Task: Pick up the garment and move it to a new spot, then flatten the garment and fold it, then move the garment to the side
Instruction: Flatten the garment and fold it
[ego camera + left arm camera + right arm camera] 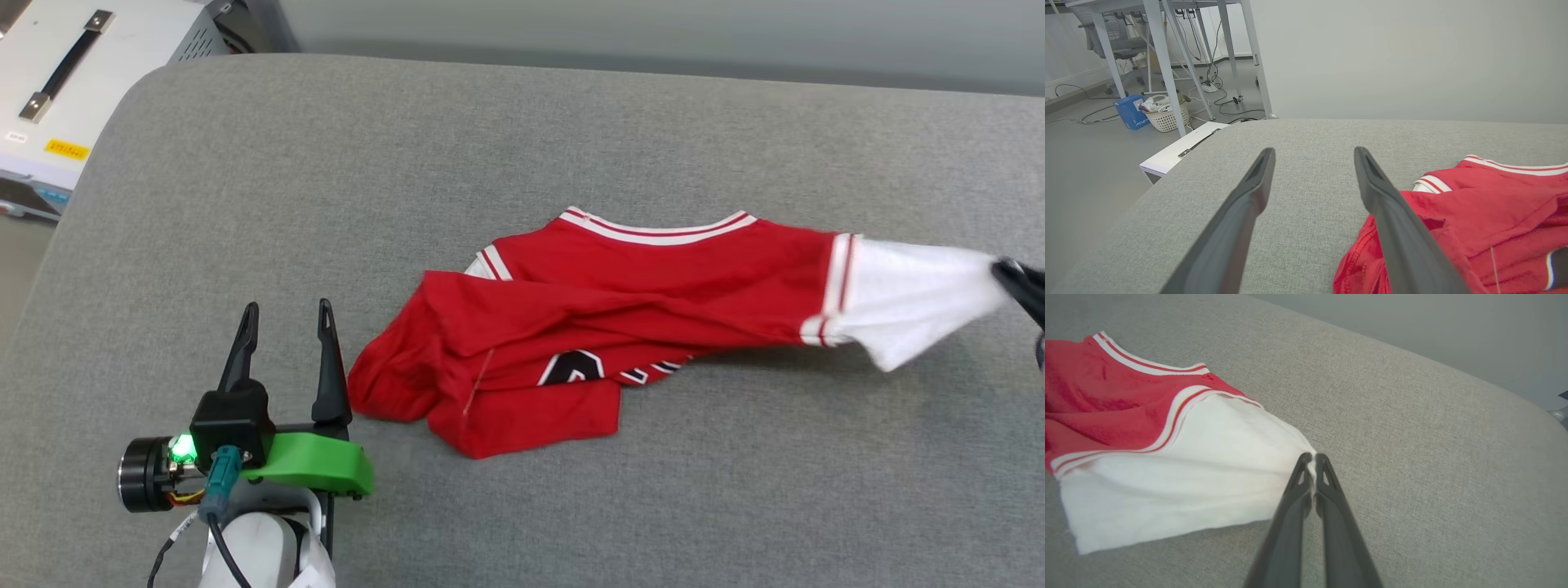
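Observation:
The garment (620, 318), a red T-shirt with white sleeves and striped trim, lies crumpled across the middle of the grey padded surface (490, 147). Its white right sleeve (906, 302) is stretched out to the right and lifted. My right gripper (1012, 282) at the head view's right edge is shut on that sleeve's tip; the right wrist view shows the right gripper (1311, 459) pinching white cloth of the garment (1180, 457). My left gripper (286, 314) stands open just left of the garment's red hem, with nothing between its fingers. In the left wrist view the left gripper (1314, 155) is open beside the garment (1478, 220).
A white equipment case (73, 73) with a black handle sits beyond the surface's far left corner. The left wrist view shows white table legs (1163, 61), a laundry basket (1167, 114), a blue box (1131, 112) and cables on the floor.

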Controlling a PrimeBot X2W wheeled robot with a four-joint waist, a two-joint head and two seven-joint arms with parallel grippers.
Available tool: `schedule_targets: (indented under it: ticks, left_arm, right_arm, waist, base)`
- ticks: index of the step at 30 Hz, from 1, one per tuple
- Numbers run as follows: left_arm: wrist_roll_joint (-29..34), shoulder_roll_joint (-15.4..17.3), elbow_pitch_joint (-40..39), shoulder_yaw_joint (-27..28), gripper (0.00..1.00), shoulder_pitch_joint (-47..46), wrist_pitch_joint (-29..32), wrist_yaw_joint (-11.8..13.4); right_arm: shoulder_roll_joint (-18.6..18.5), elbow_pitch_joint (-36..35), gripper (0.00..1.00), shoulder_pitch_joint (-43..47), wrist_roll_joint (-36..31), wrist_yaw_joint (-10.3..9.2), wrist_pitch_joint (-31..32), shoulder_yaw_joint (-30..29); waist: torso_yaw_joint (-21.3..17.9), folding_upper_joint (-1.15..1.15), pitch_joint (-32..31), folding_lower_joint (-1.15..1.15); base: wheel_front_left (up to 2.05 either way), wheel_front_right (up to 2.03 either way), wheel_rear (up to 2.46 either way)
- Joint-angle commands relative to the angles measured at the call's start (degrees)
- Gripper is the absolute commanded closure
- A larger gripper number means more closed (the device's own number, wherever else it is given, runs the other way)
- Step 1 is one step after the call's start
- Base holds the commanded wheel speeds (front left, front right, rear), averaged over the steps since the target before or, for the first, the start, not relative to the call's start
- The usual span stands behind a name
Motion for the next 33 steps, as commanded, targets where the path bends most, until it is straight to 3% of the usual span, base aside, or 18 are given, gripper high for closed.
schedule_targets:
  ticks: [1,8,16,17,18,26,33]
  left_arm:
    - [0.66,-0.54,-0.06,0.23,0.00,0.93,-0.32,-0.35]
    - [1.46,-1.21,0.02,0.50,0.00,1.04,-0.33,-1.17]
    - [1.92,-1.58,1.01,1.38,0.00,0.33,-0.33,-2.23]
    - [1.98,-1.59,1.13,1.60,0.00,0.40,-0.33,-2.29]
    - [2.04,-1.60,1.24,1.73,0.00,0.49,-0.33,-2.36]
    - [2.84,-1.85,1.40,2.37,0.00,1.76,-0.33,-2.38]
    - [3.09,-1.92,1.13,2.78,0.00,1.86,-0.33,-2.80]
  right_arm:
    - [-0.43,0.94,1.00,2.57,0.77,-0.04,0.43,-1.13]
    - [-0.17,6.39,1.00,12.91,3.10,-0.04,1.87,-6.20]
    - [4.30,14.88,1.00,18.29,1.82,-0.04,2.59,-8.09]
    - [4.86,15.13,0.69,17.98,1.14,-0.04,1.28,-8.58]
    - [5.03,15.14,0.00,17.58,0.16,-0.04,-0.13,-8.97]
    - [5.23,7.84,0.00,14.50,-8.02,-0.04,-10.00,-15.45]
    - [6.86,-9.03,0.00,12.64,-15.48,-0.04,-7.09,-20.24]
  waist:
    - [-0.55,0.00,-0.50,0.00]
    - [0.20,0.00,0.30,0.00]
    - [0.99,0.00,0.81,0.00]
    - [0.90,0.00,0.65,0.00]
    - [0.85,0.00,0.42,0.00]
    - [0.39,0.00,-1.72,0.00]
    - [0.67,0.00,-2.23,0.00]
  base:
    - [0.00,0.00,0.00]
    - [0.00,0.00,0.00]
    - [0.00,0.00,0.00]
    - [0.00,0.00,0.00]
    - [0.00,0.00,0.00]
    - [0.00,0.00,0.00]
    - [0.00,0.00,0.00]
